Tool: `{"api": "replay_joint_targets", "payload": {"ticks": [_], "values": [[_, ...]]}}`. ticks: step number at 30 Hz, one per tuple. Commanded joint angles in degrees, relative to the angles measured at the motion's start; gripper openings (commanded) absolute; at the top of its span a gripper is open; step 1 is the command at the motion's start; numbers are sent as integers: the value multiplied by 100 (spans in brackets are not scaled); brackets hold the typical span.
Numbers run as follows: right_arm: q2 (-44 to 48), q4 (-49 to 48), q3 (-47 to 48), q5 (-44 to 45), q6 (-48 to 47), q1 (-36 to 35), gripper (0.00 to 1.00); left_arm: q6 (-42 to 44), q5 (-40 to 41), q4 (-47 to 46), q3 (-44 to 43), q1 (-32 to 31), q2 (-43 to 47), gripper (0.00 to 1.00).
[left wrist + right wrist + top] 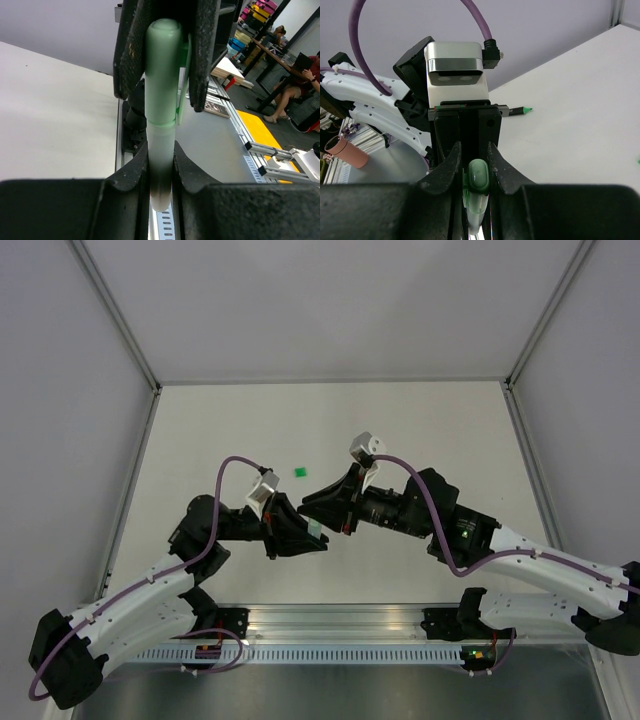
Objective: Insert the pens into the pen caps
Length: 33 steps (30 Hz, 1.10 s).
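My left gripper (161, 175) is shut on the pale mint green pen (161, 147), which stands upright between its jaws. My right gripper (476, 172) is shut on a green pen cap (479, 176) that sits over the pen's top end; the cap also shows in the left wrist view (163, 70). In the top view both grippers meet at mid table, left (305, 538) and right (318, 515). A dark piece with a green tip (517, 110) shows at the side of my left gripper. A small green square (299, 472) lies on the table. The orange pen and orange cap are out of view.
The white table (420, 430) is walled by grey panels on three sides. An aluminium rail (340, 625) runs along the near edge between the arm bases. The left arm's purple cable (235, 462) loops above its wrist.
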<state>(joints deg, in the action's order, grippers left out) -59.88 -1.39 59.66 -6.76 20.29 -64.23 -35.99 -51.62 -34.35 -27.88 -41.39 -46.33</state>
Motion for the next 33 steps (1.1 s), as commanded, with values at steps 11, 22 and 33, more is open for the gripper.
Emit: {"api": "replay_joint_targets", "payload": {"ticks": [11,22,33], "values": [[108,-107,-1378,-976,-237,-28,0,-1084,275,-1161,-454,17,-16,2],[-33,-231,-1817,-1213,-17,-20,0,-973,767,-214,-1342,34,-105,2],[-147,-371,-2142,-1679,528,-20,0,-321,1505,1264,-2116,429,142,2]]}}
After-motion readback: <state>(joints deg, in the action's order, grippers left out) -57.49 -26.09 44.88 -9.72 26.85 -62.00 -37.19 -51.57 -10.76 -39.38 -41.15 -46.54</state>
